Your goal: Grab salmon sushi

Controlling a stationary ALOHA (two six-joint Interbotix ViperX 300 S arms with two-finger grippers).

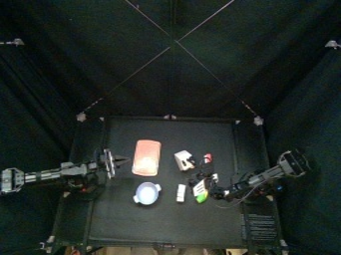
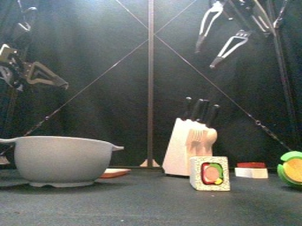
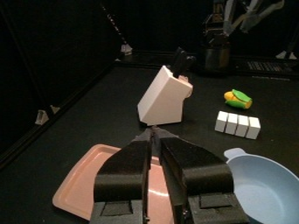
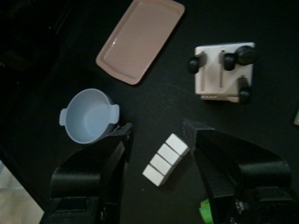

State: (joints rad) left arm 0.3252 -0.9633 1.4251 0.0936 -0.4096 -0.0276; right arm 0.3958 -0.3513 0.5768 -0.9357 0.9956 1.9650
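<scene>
Both claws raised, right claw [image 2: 224, 42] wide, salmon sushi [image 2: 250, 169] crowded

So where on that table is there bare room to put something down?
The back strip of the table behind the pink slab and knife block looks bare, as does the front edge before the bowl. The middle right, around the sushi pieces, is crowded.

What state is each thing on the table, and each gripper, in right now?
salmon sushi: lying on the table, not held
right gripper: open, empty, high above the table
left gripper: shut, empty
bowl: upright, empty
knife block: upright, knives in their slots
pink tray: flat, empty
</scene>
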